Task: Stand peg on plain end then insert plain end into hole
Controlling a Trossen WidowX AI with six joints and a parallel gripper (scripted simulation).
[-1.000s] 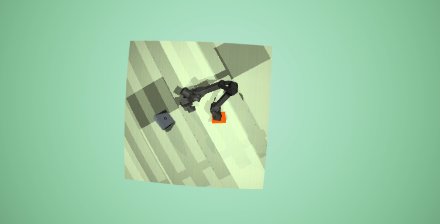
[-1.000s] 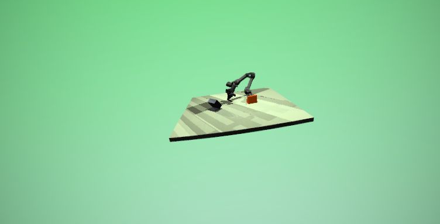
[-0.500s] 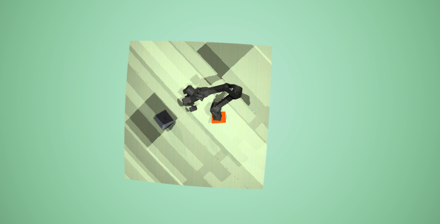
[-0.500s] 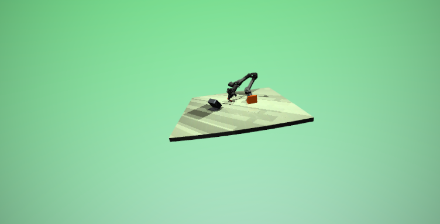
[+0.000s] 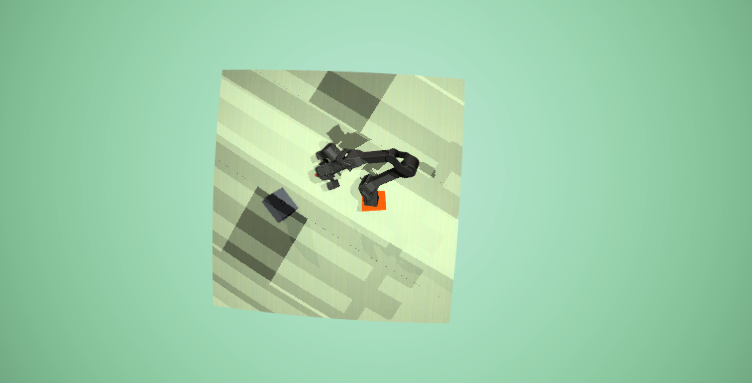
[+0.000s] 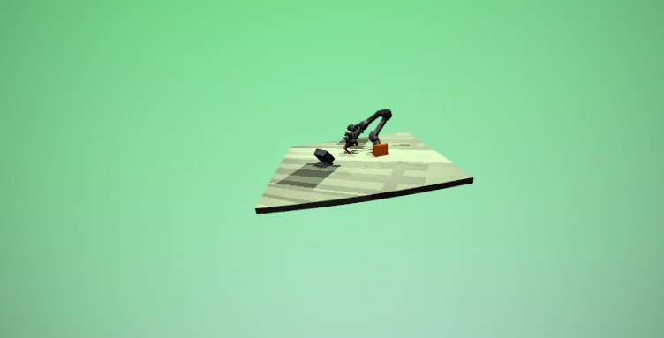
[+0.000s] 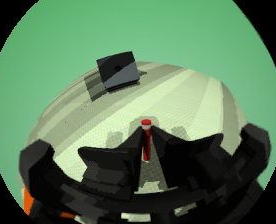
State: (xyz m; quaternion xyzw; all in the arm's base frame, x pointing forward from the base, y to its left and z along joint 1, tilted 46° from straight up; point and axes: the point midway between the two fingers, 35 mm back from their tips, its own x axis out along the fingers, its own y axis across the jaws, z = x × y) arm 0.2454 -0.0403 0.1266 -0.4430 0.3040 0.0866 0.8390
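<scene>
My gripper [image 7: 147, 152] [image 5: 319, 173] [image 6: 346, 148] is shut on the thin red peg [image 7: 146, 140], which sticks out ahead between the fingers in the wrist view. A red speck of the peg [image 5: 315, 174] shows at the gripper's left end in the top view. In the exterior view the peg [image 6: 344, 149] is a tiny red mark just above the table [image 6: 395, 182]. The white band is too small to make out. The dark sloped panel [image 5: 280, 204] [image 6: 324, 155] [image 7: 118, 71] stands apart from the gripper, ahead and to the left in the wrist view; its hole does not show clearly.
The arm's orange base block [image 5: 374, 202] [image 6: 380, 149] stands near the table's middle. The striped table [image 5: 421, 117] ends in edges on all sides, with green void beyond.
</scene>
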